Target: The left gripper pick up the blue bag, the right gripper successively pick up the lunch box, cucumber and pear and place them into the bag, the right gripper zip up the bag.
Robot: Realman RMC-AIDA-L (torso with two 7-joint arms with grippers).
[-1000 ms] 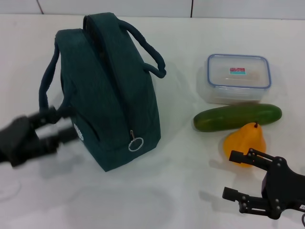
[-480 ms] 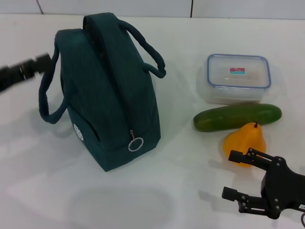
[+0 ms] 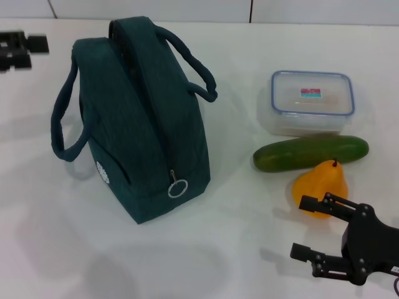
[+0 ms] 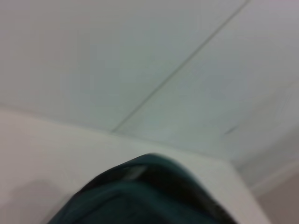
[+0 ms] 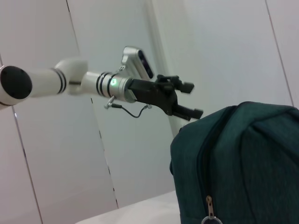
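From the head camera we see the blue bag (image 3: pixel 134 118) standing upright on the white table (image 3: pixel 237 249), zipped, ring pull hanging at its front end, with a small white round logo we can't read. To its right sit the lunch box (image 3: pixel 312 101) with a red-and-teal sticker (too small to read), then the cucumber (image 3: pixel 310 153), then the pear (image 3: pixel 320 186), partly hidden behind the right gripper (image 3: pixel 305 229), whose fingers are spread wide and holding nothing. The left gripper (image 3: pixel 28 48) is cut off at the far left edge.

Left wrist cam: just a blurry bit of the bag's top (image 4: pixel 149 196) and wall.

Right wrist cam: the left gripper (image 5: pixel 189 99) hangs in the air beside the bag (image 5: pixel 238 163), fingers apart, empty.
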